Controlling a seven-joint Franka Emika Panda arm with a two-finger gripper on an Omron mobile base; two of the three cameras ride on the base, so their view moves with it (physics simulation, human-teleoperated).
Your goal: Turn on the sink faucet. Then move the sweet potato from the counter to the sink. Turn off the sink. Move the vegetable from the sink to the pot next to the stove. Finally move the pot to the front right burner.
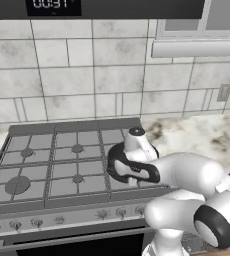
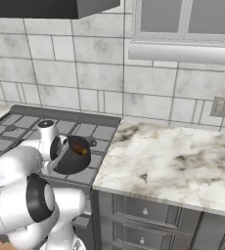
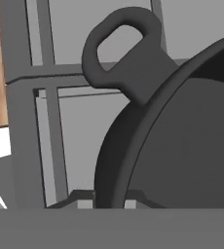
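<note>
White arm folded low, elbow bent, wrist pointing down. Gripper point(image 3: 110, 200) fingers point(image 3: 80, 198) straddle a dark rim at their tips, apparently clamped on it.

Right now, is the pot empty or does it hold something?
Not empty: the pot holds a reddish-brown sweet potato, seen inside it in the right base view.

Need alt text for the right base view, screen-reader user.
A dark round pot with a reddish-brown sweet potato inside sits tilted over the right side of the grey gas stove, with the white robot arm's gripper at its rim. To the right lies a pale veined marble counter, under a grey tiled wall.
</note>
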